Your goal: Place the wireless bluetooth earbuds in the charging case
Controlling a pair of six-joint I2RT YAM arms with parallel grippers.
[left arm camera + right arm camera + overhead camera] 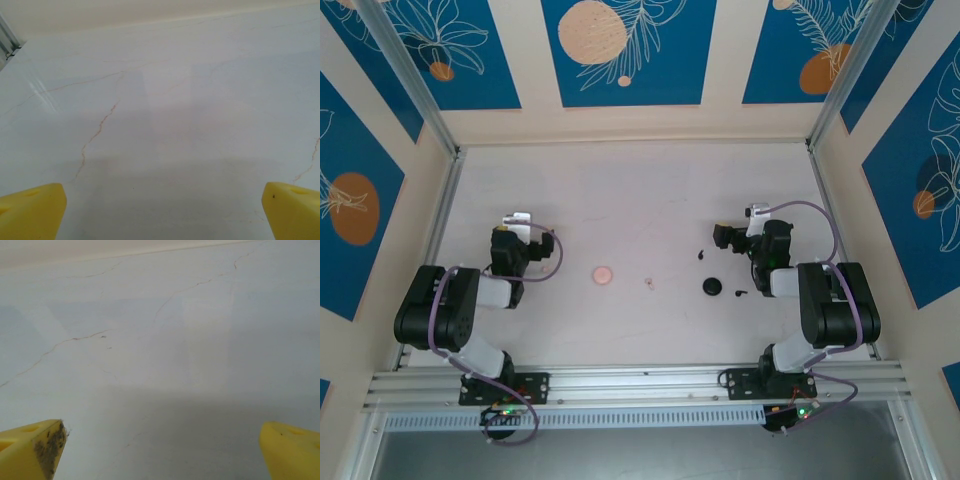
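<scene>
The table (pixel 165 100) is smooth, pale, marble-like with thin veins, slightly glossy. The left gripper (pixel 164 202) has fingers (pixel 30 210) of matt yellow plastic. On the right gripper (pixel 162 442), one finger (pixel 47 447) carries dark rough dirt. The near rail (pixel 640 380) is ribbed metal.

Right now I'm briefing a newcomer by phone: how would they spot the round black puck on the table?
Find the right arm at the near edge of the pale table. Just to its left lies the round black puck. It is larger and rounder than the two tiny black comma-shaped earbuds beside it.
</scene>
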